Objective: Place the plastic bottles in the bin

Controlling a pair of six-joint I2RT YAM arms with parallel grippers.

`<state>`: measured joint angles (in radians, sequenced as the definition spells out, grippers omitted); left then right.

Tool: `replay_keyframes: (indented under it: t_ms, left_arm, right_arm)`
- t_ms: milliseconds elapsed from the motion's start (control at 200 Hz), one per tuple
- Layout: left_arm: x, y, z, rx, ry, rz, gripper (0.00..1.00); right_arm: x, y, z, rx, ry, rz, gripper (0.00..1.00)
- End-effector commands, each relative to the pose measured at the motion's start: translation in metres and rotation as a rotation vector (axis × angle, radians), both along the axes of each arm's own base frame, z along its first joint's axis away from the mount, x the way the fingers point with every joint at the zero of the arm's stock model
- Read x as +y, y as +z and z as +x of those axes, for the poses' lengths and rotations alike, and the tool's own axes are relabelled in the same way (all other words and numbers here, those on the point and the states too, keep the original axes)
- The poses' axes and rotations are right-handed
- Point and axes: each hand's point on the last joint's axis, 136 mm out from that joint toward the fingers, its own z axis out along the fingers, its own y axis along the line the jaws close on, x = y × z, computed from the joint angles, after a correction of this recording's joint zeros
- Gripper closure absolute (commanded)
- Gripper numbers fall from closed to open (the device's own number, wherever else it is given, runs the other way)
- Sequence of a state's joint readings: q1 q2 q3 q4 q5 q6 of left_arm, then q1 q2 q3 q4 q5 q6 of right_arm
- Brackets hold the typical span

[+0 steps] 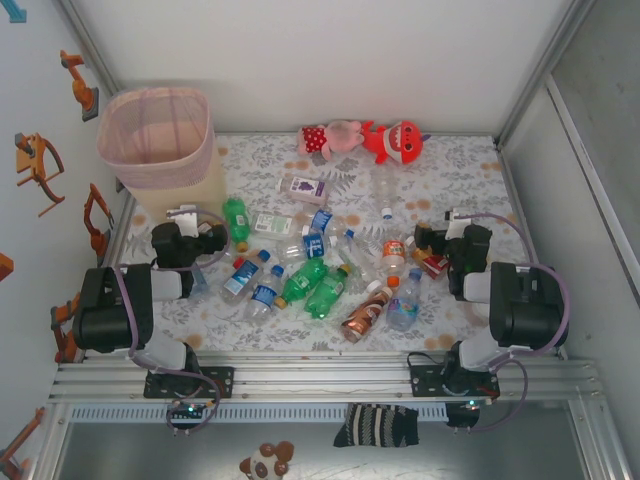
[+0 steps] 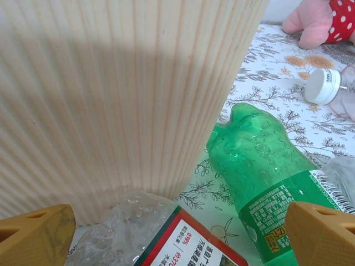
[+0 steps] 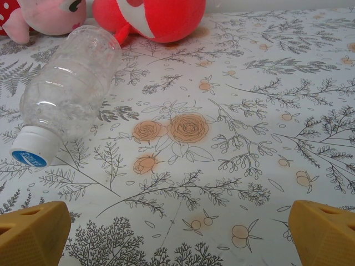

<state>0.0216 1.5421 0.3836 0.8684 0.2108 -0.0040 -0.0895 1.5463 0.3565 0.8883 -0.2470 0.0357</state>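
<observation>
Plastic bottles (clear ones with blue labels, green soda ones, a brown one) lie on their sides across the middle of the flower-printed tablecloth, between the two arms. The tall pink mesh bin stands upright at the far left corner. The left gripper sits low just in front of it, and the right gripper sits low at the pile's right edge. Both arms are folded, with their wrists near the cloth.

From the left wrist, the yellow fingers stand wide apart and hold nothing. The bin's ribbed beige lower wall rises close ahead. Just below the gap between the fingers lies a crumpled clear bottle with a red-edged label. A green soda bottle lies to the right, its long axis running away from the gripper, base at the far end. The left arm is the nearer to the bin, so either bottle looks like its pick — a short drop, then a high lift over the rim.

From the right wrist, that gripper's fingers are also spread and empty. A clear bottle with a white-and-blue cap lies ahead and to the left, well outside the gap. It is slanted, cap toward the camera, base toward the pink plush toy and red plush toy. The gripper would probably have to shift left and turn across that axis.
</observation>
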Motion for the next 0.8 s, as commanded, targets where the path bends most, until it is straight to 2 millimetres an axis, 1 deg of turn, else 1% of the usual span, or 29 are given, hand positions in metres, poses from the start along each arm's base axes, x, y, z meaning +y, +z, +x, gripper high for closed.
replay_keyframes:
  t_ms: [0, 215, 320, 511, 636, 651, 666, 671, 681, 796]
  left_arm:
    - [-0.001, 0.004, 0.000, -0.020, -0.016, 0.000, 0.03]
    - [0.002, 0.005, 0.001, -0.024, 0.004, 0.005, 0.03]
    - [-0.002, 0.012, -0.001, -0.024, -0.006, 0.023, 0.03]
    - [0.005, 0.021, -0.001, -0.003, 0.047, 0.032, 0.03]
    - [0.011, 0.025, -0.003, 0.048, 0.094, 0.042, 0.03]
    - [0.012, 0.026, -0.003, 0.056, 0.103, 0.045, 0.03]
    - [0.012, 0.031, -0.001, 0.049, 0.111, 0.046, 0.03]
    - [0.013, 0.027, -0.003, 0.065, 0.114, 0.048, 0.03]
    - [0.013, 0.027, -0.003, 0.073, 0.121, 0.048, 0.03]
    - [0.015, 0.034, -0.007, 0.114, 0.159, 0.064, 0.03]
  right_arm:
    - [0.000, 0.011, 0.006, -0.044, 0.009, -0.011, 0.01]
    - [0.000, 0.011, 0.005, -0.045, 0.007, -0.013, 0.01]
    - [0.002, 0.019, 0.003, -0.057, 0.022, -0.013, 0.01]
    - [0.001, 0.031, -0.002, -0.061, 0.011, -0.012, 0.02]
    - [0.001, 0.038, -0.006, -0.060, 0.006, -0.004, 0.03]
    - [0.002, 0.038, -0.008, -0.057, 0.006, -0.002, 0.03]
    - [0.001, 0.040, -0.008, -0.057, 0.005, -0.001, 0.03]
    - [0.001, 0.040, -0.008, -0.057, 0.003, -0.001, 0.03]
    - [0.001, 0.041, -0.008, -0.056, 0.000, 0.000, 0.03]
    - [-0.001, 0.048, -0.014, -0.016, -0.018, 0.007, 0.04]
